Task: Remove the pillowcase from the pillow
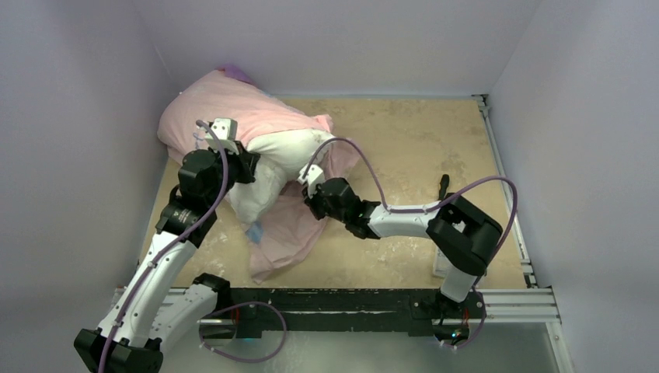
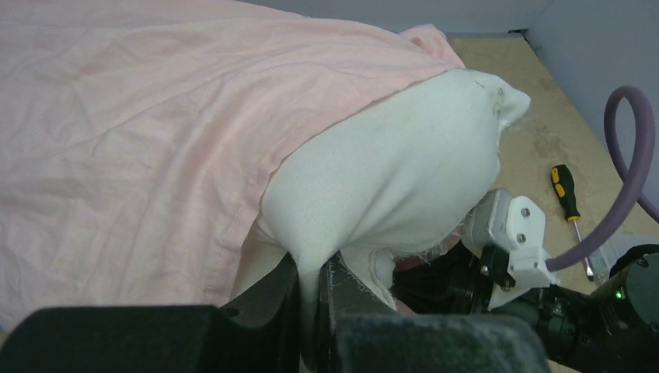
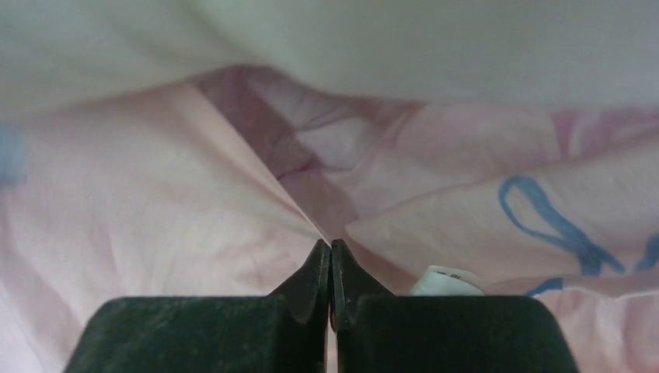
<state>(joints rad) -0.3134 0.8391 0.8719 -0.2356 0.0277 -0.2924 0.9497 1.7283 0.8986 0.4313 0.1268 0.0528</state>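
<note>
The white pillow (image 1: 280, 159) lies at the left of the table, its near end bare and its far part inside the pale pink pillowcase (image 1: 214, 105). A loose flap of the pillowcase (image 1: 291, 233) spreads on the table in front. My left gripper (image 1: 247, 165) is shut on a pinch of the pillow's white fabric (image 2: 388, 179); in the left wrist view the gripper (image 2: 320, 287) squeezes a white fold, with the pillowcase (image 2: 132, 148) behind. My right gripper (image 1: 308, 186) is shut on a thin pink fold of the pillowcase (image 3: 155, 210), under the pillow (image 3: 388, 39); in the right wrist view its tips (image 3: 331, 252) meet.
A black-and-yellow screwdriver (image 2: 569, 196) lies on the table to the right, also seen in the top view (image 1: 443, 186). The tan table (image 1: 420, 140) is walled at the left, back and right. A white label (image 3: 447, 281) on the pillowcase sits beside my right fingers.
</note>
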